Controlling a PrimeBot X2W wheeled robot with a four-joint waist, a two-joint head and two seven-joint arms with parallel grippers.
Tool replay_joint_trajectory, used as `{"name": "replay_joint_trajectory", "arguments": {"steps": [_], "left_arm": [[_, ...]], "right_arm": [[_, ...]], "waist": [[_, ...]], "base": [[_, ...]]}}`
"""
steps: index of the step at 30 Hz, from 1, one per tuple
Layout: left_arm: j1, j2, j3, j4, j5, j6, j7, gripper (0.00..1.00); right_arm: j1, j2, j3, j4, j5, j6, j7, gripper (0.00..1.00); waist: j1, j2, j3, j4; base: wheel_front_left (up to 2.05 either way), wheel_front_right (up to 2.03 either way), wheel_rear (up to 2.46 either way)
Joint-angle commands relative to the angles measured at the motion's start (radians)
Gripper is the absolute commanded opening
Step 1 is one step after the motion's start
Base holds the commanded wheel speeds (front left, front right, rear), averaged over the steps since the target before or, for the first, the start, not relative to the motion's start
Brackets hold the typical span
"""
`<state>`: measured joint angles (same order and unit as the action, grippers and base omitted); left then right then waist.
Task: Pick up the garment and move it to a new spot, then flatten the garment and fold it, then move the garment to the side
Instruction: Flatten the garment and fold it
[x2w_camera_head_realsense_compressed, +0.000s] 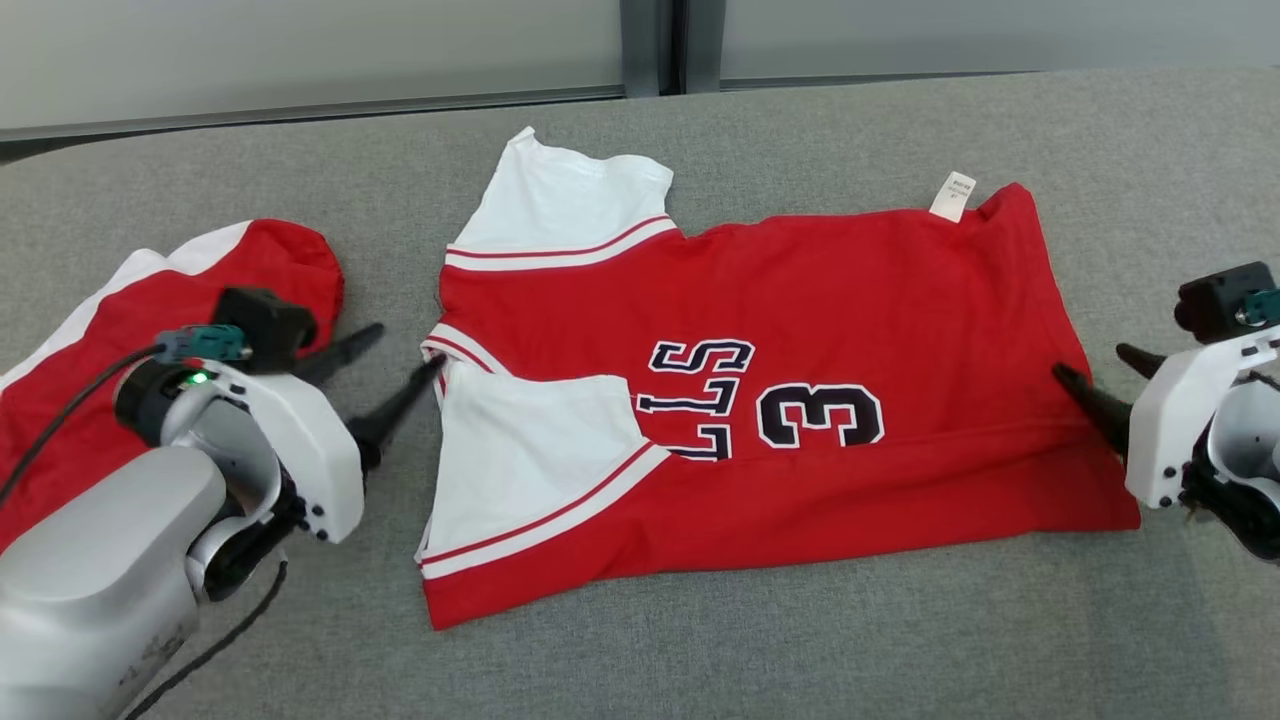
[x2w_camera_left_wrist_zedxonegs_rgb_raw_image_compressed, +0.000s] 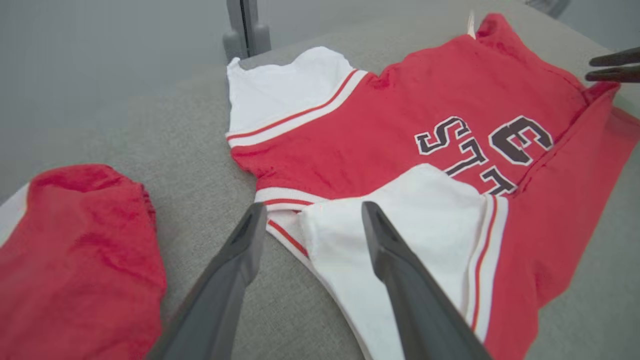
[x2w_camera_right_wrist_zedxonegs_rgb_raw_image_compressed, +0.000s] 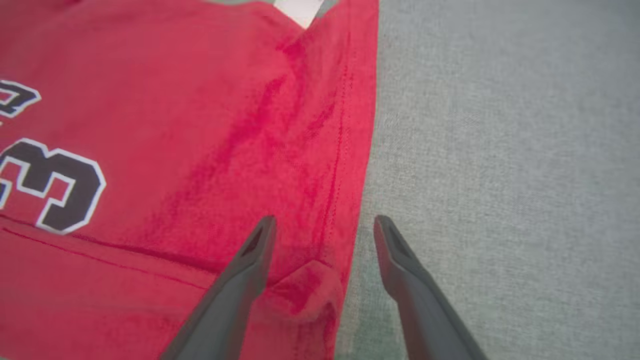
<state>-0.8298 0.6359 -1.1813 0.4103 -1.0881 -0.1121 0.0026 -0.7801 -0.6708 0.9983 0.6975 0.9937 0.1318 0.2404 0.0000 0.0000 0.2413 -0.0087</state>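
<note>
Left claw (x2w_camera_head_realsense_compressed: 410, 347) stands wide open with nothing in it. Its tips are at the collar end of the red jersey (x2w_camera_head_realsense_compressed: 800, 300). In the left wrist view one finger (x2w_camera_left_wrist_zedxonegs_rgb_raw_image_compressed: 400, 260) lies over the white sleeve (x2w_camera_left_wrist_zedxonegs_rgb_raw_image_compressed: 400, 225) and the other over the bare grey surface (x2w_camera_left_wrist_zedxonegs_rgb_raw_image_compressed: 200, 165). The right claw (x2w_camera_head_realsense_compressed: 1090, 360) is also spread wide and empty, at the opposite end of the jersey. One finger (x2w_camera_right_wrist_zedxonegs_rgb_raw_image_compressed: 245, 270) is over the red hem and the other over the surface, with a small bump of cloth between them.

The jersey lies spread in the middle of the surface. Its near long edge is folded up, with one white sleeve turned in over part of the dark lettering (x2w_camera_head_realsense_compressed: 700, 400). A white tag (x2w_camera_head_realsense_compressed: 952, 195) sticks out at the far edge. A second red and white garment (x2w_camera_head_realsense_compressed: 270, 260) lies at the left, beneath the left arm.
</note>
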Motion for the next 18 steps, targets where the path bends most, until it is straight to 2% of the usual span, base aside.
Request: {"name": "replay_joint_trajectory", "arguments": {"steps": [1, 6, 9, 12, 13, 15, 18], "left_arm": [[-0.006, -0.008, 0.028, 0.025, 0.003, 0.029, -0.052, 1.00], [0.067, -0.069, 0.150, 0.076, -0.045, 0.120, -0.244, 1.00], [0.123, -0.110, 0.256, 0.052, -0.030, 0.164, -0.267, 1.00], [0.240, -0.171, 0.450, -0.036, 0.060, 0.186, -0.265, 1.00], [0.287, -0.197, 0.512, -0.069, 0.104, 0.187, -0.266, 1.00], [0.370, -0.252, 0.631, -0.134, 0.190, 0.185, -0.266, 1.00], [0.503, -0.351, 0.767, -0.207, 0.320, 0.160, -0.266, 1.00]], "right_arm": [[-0.004, 0.011, -0.019, 0.013, 0.008, -0.002, -0.054, 1.00], [0.048, 0.034, -0.075, 0.026, 0.020, -0.002, -0.271, 1.00], [0.093, 0.044, -0.108, 0.027, 0.007, -0.002, -0.424, 1.00], [0.148, 0.063, -0.174, 0.032, -0.040, -0.002, -0.500, 1.00], [0.165, 0.075, -0.216, 0.018, -0.072, -0.002, -0.505, 1.00], [0.210, 0.105, -0.389, -0.039, -0.151, -0.002, -0.507, 1.00], [0.373, 0.193, -0.625, -0.167, -0.327, -0.001, -0.505, 1.00]], "waist": [[0.0000, 0.0000, -0.014, 0.002], [0.0000, 0.0000, -0.060, 0.016], [0.0000, 0.0000, -0.090, 0.026], [0.0000, 0.0000, -0.118, 0.040], [0.0000, 0.0000, -0.125, 0.044], [0.0000, 0.0000, -0.137, 0.046], [0.0000, 0.0000, -0.152, 0.047]], "base": [[0.00, 0.00, 0.00], [0.00, 0.00, 0.00], [0.00, 0.00, 0.00], [0.00, 0.00, 0.00], [0.00, 0.00, 0.00], [0.00, 0.00, 0.00], [0.00, 0.00, 0.00]]}}
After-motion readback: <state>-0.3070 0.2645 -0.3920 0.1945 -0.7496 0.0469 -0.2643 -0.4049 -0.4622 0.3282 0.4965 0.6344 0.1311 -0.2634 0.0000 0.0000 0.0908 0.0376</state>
